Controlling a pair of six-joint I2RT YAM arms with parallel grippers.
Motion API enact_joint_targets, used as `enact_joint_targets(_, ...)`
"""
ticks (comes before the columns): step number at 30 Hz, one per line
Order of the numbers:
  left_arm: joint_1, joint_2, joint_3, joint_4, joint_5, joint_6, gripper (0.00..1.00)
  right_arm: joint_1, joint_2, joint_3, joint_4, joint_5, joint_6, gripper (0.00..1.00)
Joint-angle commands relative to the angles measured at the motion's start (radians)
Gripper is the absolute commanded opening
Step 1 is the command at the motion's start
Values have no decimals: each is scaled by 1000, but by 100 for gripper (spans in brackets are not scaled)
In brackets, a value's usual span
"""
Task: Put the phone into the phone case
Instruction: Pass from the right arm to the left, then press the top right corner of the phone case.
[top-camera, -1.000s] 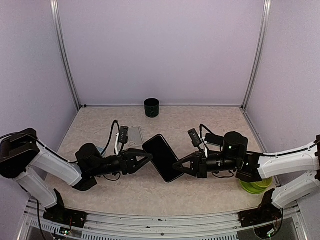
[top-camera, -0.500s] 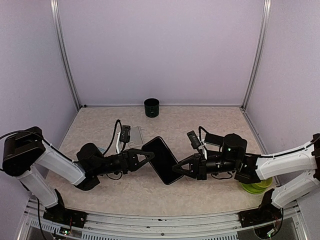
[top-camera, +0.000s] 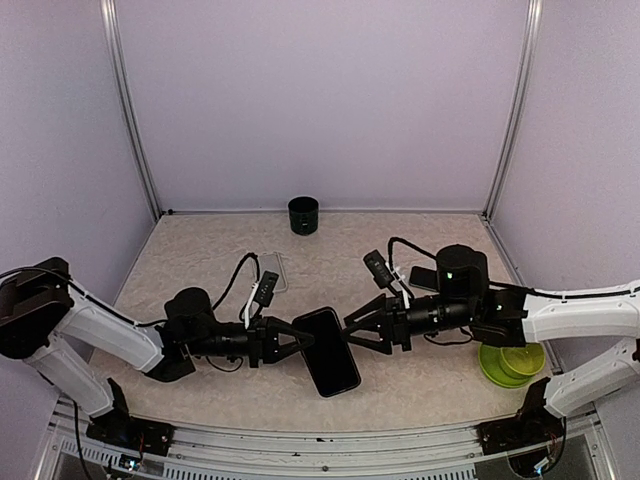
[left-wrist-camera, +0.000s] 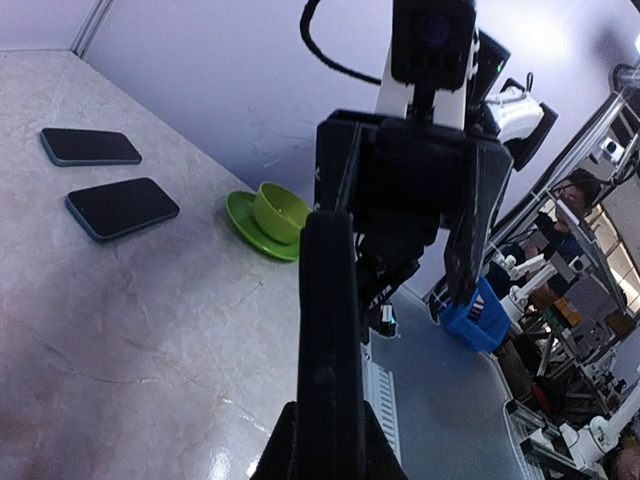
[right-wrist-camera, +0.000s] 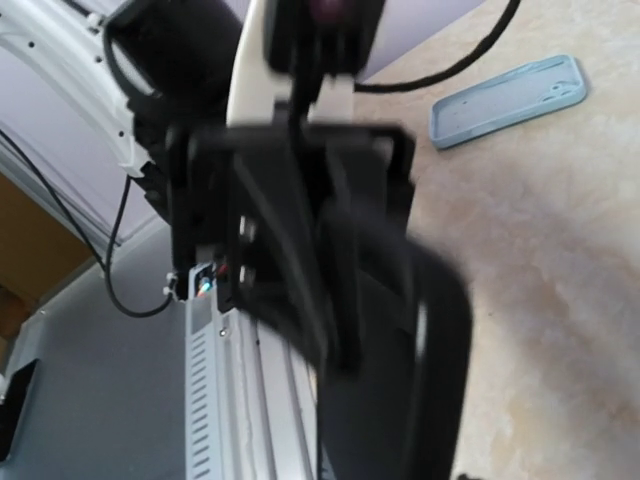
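Left gripper (top-camera: 298, 341) holds the phone (top-camera: 328, 352); right gripper (top-camera: 351, 333) stands spread.
The left jaws pinch one long edge of the dark phone, which hangs tilted above the front middle of the table (top-camera: 420, 390). The right jaws are apart, just beside its other edge. The pale phone case (top-camera: 268, 271) lies flat behind the left arm.

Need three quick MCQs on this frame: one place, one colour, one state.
1. The phone case lies: A) flat on the table B) propped on a wall C) in a drawer
2. The bowl is: A) red B) lime green C) white
3. The right hand is: A) shut on something B) shut empty C) open
1A, the right wrist view shows it lying flat; 2B, plainly lime green; 3C, it stands spread open, while the left hand pinches the phone.
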Motion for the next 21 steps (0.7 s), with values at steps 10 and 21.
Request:
enact_joint_targets(10,-65,-110,7,-217,2,176,0,5,123,97,-117,4,-46,47)
enact_joint_targets(21,-66,-98,-6,-225,-32,177,0,5,118,77,-107,-27,-54,0)
